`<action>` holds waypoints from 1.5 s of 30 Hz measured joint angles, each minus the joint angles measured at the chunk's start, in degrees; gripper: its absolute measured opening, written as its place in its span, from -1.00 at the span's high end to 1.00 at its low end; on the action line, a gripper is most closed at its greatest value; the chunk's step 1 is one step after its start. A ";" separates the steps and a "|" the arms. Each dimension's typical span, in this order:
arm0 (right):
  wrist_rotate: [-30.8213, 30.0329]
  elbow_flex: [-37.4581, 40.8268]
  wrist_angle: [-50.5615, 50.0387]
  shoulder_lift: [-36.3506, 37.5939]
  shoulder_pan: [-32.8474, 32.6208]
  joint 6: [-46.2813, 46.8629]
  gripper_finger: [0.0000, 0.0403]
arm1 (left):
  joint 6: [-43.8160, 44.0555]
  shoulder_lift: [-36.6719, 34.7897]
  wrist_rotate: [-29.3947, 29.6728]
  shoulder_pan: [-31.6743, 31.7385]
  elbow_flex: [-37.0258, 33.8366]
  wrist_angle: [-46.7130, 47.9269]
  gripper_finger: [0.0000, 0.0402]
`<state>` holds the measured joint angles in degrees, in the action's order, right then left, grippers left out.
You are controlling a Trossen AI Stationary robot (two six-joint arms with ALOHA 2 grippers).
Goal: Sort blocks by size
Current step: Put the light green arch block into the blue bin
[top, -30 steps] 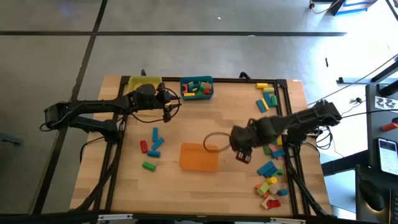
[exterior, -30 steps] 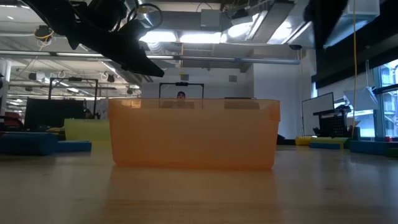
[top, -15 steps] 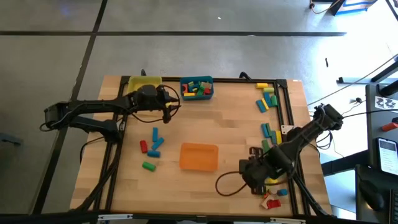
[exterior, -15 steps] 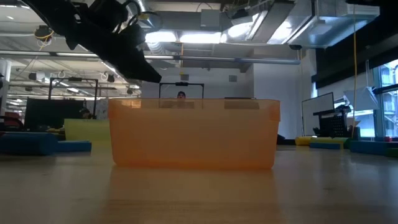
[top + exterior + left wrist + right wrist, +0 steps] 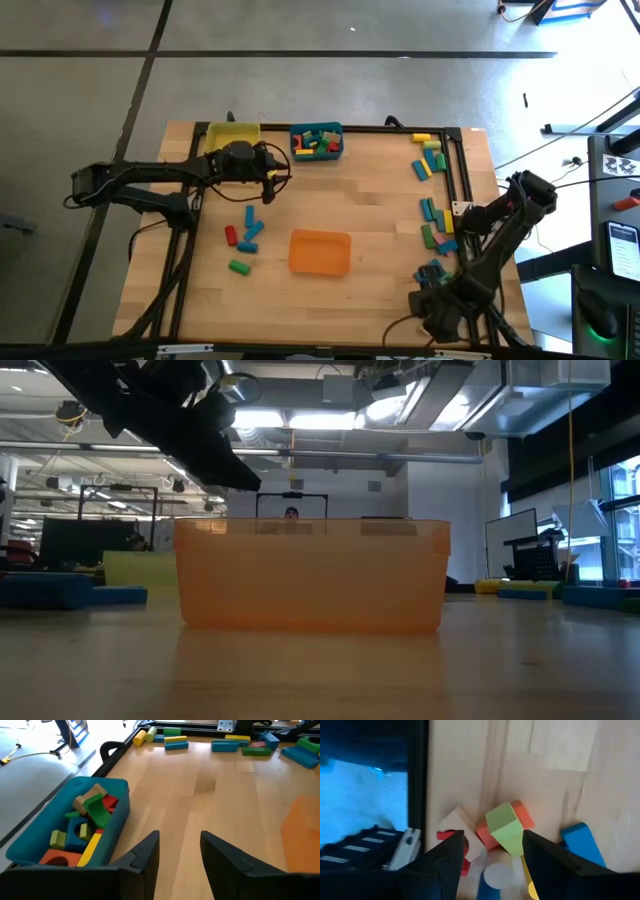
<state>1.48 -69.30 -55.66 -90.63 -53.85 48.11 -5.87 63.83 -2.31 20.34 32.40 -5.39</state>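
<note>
Blocks (image 5: 432, 160) lie scattered over the wooden worktop (image 5: 370, 205): a line runs along the right rail, a small group of blue, red and green ones (image 5: 245, 235) sits left of the orange bin (image 5: 320, 251), and a cluster is bunched in the near right corner, mostly hidden in the high view by the right arm. More blocks fill the teal bin (image 5: 316, 141) at the far edge, with the yellow bin (image 5: 231, 134) just beside it on its left. The orange bin stands alone near the middle; in the low view it fills the centre and no block shows through its wall. The left claw (image 5: 268, 180) hangs above the worktop just in front of the teal and yellow bins, its fingers (image 5: 145, 857) part-way open with bare wood between them and nothing held; the teal bin with its red, green, yellow and blue blocks (image 5: 82, 827) lies close beside them. The right claw (image 5: 490, 860) is low over the corner cluster at the near right edge, fingers apart and empty, spread either side of a light green block (image 5: 502, 827) that rests against an orange one (image 5: 522, 815), with a white-and-red piece (image 5: 455, 832) and a blue block (image 5: 582, 842) next to them. I cannot tell whether its fingers touch any block.
</note>
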 joint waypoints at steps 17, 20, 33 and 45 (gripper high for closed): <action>-3.91 9.67 10.82 0.00 -1.68 -0.19 0.02 | 0.09 0.00 0.00 0.00 0.00 0.04 0.37; -3.91 9.84 11.18 -0.02 -1.68 -0.55 0.02 | 0.11 0.00 0.00 0.00 0.00 0.04 0.37; -2.67 9.83 11.03 -5.55 -1.68 -8.10 0.02 | 0.68 0.00 0.00 0.00 0.00 0.07 0.37; -3.59 9.80 10.43 -5.55 -1.63 -7.88 0.33 | 0.98 0.00 0.00 0.00 0.00 0.04 0.37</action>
<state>-2.11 -59.51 -45.22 -96.18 -55.48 40.23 -4.89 63.83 -2.31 20.34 32.40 -5.34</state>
